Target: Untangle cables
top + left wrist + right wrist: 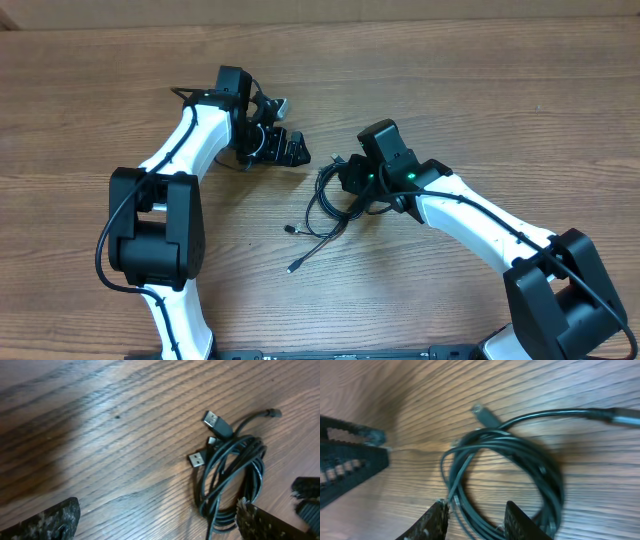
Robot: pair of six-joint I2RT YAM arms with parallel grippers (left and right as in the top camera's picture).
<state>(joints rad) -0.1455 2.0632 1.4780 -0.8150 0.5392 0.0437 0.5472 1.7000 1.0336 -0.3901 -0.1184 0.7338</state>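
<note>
R claw (476, 510) (half-open) above cables (557, 487)

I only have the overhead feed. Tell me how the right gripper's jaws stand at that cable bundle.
Observer: In the right wrist view, the right gripper has its jaws partly apart. Strands of the cables, coiled together, lie below the jaws and look unpinched.
Operator: Now give me the plugs. They're specks up here.
Observer: The left wrist view shows two silver-tipped plugs lying just outside the coil, near each other but not touching.
Operator: Report the left gripper too.
Observer: The left gripper is wide open and holds nothing. The coil's edge lies close beside one finger; I cannot tell whether they touch.
</note>
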